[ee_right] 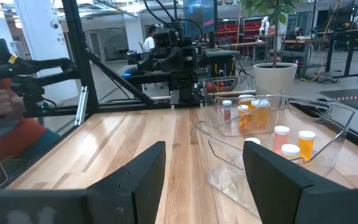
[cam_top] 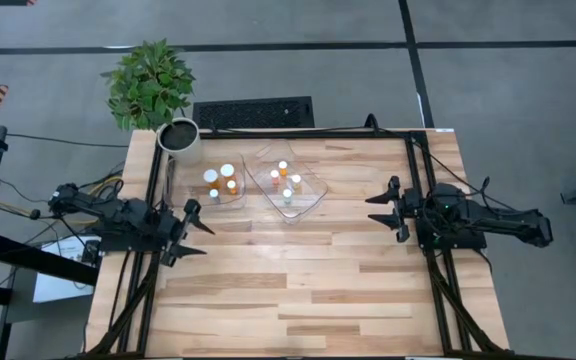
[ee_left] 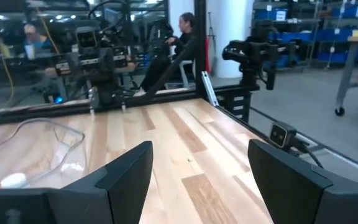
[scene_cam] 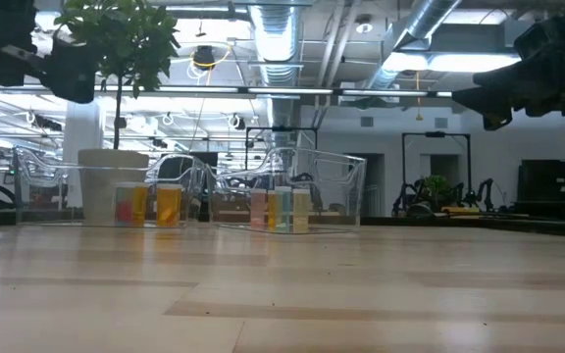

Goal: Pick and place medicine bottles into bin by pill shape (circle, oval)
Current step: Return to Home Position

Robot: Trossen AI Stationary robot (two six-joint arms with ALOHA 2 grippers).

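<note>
Several amber medicine bottles with white caps stand upright in two clear bins at the table's far middle. One group [cam_top: 223, 182] is in the left bin [cam_top: 240, 200]. The other group [cam_top: 285, 180] is in the right bin [cam_top: 313, 195]. They also show in the low view as bottles [scene_cam: 168, 205] and in the right wrist view as bottles [ee_right: 253, 115]. My left gripper [cam_top: 196, 228] hovers open at the table's left edge, near the left bin, with nothing between its fingers [ee_left: 132, 174]. My right gripper [cam_top: 378, 210] hovers open at the right edge, its fingers [ee_right: 148, 168] pointing toward the bins.
A white plant pot [cam_top: 180, 140] with a green plant [cam_top: 148, 85] stands at the far left corner, just behind the left bin. Bare wooden tabletop [cam_top: 298, 280] spreads from the bins to the near edge. People sit in the room beyond the table [ee_left: 182, 37].
</note>
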